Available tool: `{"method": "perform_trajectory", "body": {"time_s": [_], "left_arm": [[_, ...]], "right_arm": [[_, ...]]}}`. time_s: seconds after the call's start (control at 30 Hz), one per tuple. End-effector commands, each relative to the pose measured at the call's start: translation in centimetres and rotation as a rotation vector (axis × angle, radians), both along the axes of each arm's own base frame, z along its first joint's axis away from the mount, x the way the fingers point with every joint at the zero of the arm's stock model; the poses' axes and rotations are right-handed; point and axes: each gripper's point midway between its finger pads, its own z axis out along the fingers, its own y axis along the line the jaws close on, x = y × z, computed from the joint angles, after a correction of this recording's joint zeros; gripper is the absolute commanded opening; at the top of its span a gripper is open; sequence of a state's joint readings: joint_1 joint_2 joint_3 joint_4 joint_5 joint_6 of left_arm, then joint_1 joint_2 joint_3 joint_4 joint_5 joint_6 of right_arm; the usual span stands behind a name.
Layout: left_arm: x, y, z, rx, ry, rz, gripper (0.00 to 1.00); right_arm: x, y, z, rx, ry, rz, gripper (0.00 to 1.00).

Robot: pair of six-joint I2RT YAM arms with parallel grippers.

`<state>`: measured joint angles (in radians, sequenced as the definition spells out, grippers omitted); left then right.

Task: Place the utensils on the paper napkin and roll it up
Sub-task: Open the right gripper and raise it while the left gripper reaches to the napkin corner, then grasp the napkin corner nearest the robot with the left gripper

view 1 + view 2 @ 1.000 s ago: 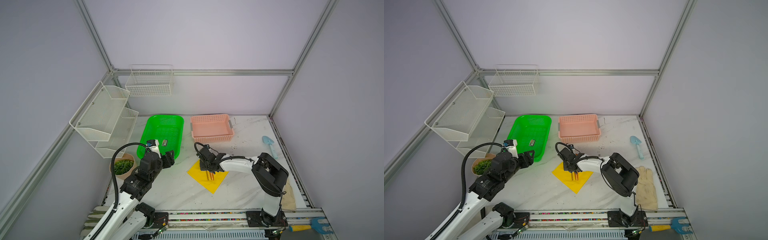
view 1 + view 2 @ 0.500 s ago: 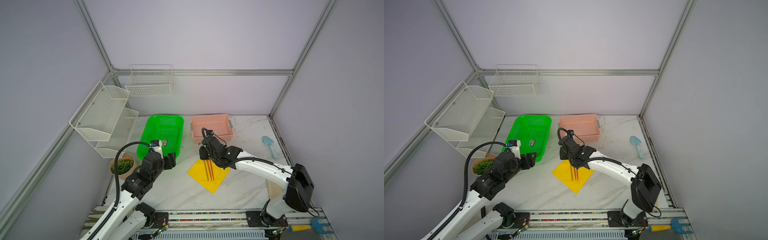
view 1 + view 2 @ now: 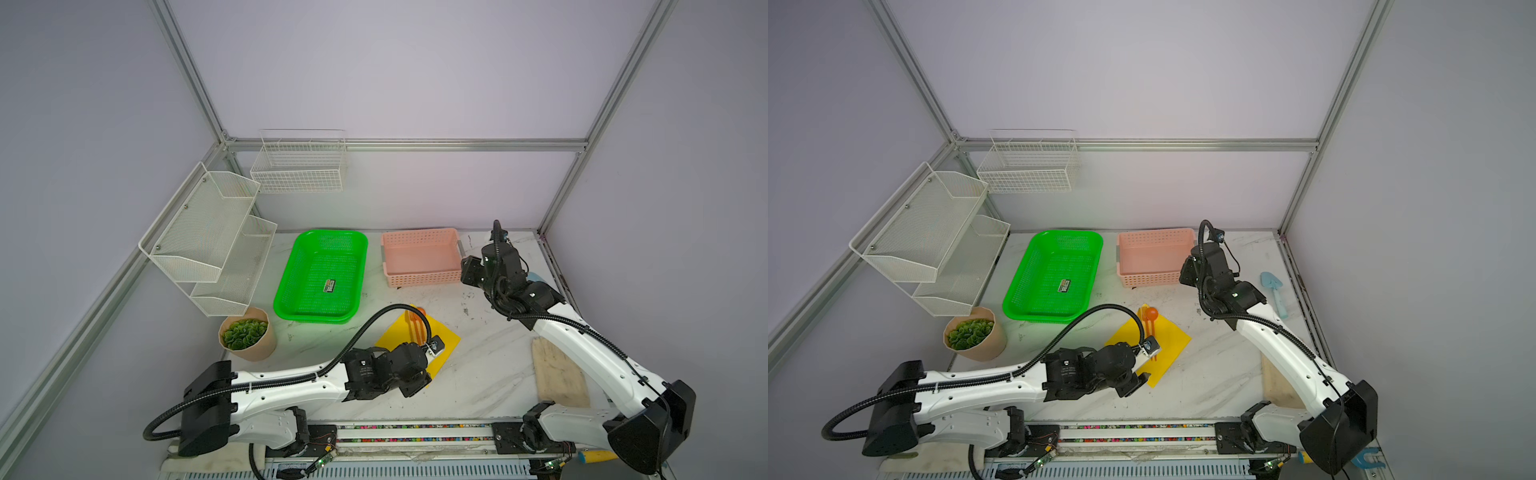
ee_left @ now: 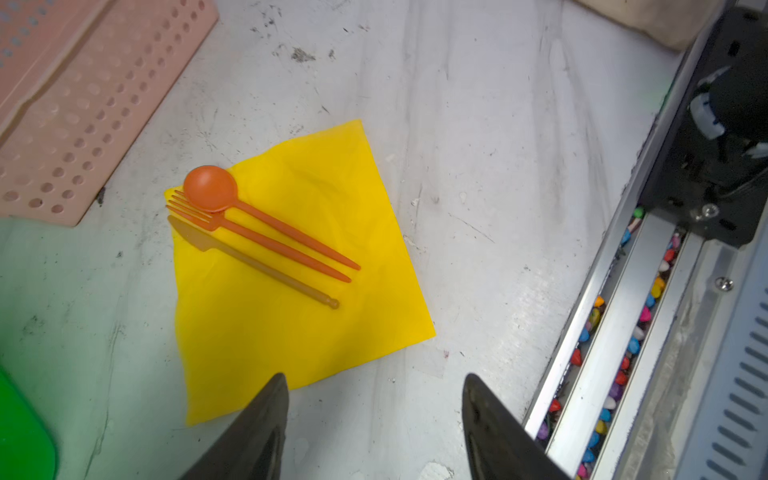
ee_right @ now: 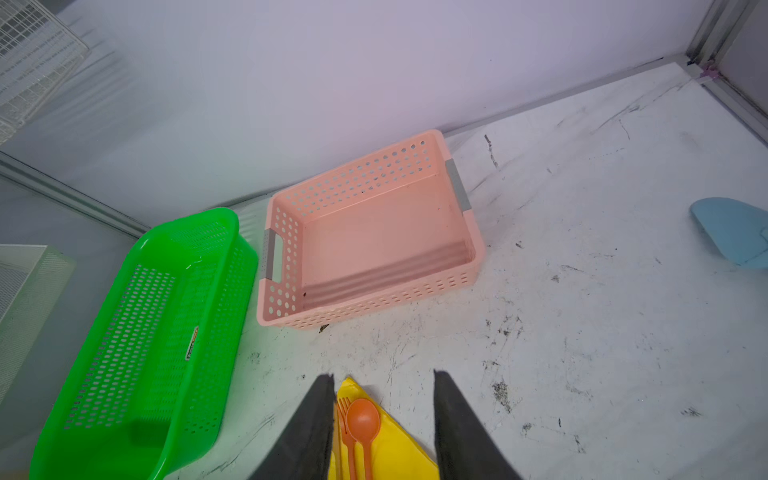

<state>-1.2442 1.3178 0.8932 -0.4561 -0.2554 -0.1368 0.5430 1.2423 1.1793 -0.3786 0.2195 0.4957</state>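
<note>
Right fingers [image 5: 311, 424] withdrawn toward pink basket [image 3: 415, 279], left fingers [image 4: 257, 432] arrived at napkin [image 4: 270, 332]

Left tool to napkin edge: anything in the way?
Nothing visible. The left tool is open right at the near edge of the napkin, with only bare table between. The utensils lie toward the far corner, clear of that edge.

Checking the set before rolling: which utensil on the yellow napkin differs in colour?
The knife, lying beside the fork: dull yellowish brown, while the fork and the round-bowled spoon are bright orange.
</note>
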Motion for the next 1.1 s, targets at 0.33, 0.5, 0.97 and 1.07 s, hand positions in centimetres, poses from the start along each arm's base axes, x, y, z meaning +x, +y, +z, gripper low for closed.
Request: {"method": "perform_trajectory", "body": {"time_s": [0.33, 0.5, 0.97, 1.07], "left_arm": [[-0.5, -5.8, -2.6, 0.063, 0.074, -0.147, 0.49], [-0.5, -6.0, -5.0, 0.124, 0.105, -0.144, 0.48], [0.0, -5.4, -8.0, 0.227, 0.102, -0.134, 0.39], [0.1, -5.1, -8.5, 0.251, 0.102, -0.131, 0.37]], "right_arm": [[-1.2, 0.0, -2.6, -0.001, 0.043, 0.052, 0.42], [-1.2, -0.1, -3.3, -0.002, 0.053, 0.054, 0.42], [-1.1, -0.6, -3.9, -0.002, 0.060, 0.039, 0.42], [-1.0, -0.8, -3.8, -0.003, 0.056, 0.033, 0.42]]}}
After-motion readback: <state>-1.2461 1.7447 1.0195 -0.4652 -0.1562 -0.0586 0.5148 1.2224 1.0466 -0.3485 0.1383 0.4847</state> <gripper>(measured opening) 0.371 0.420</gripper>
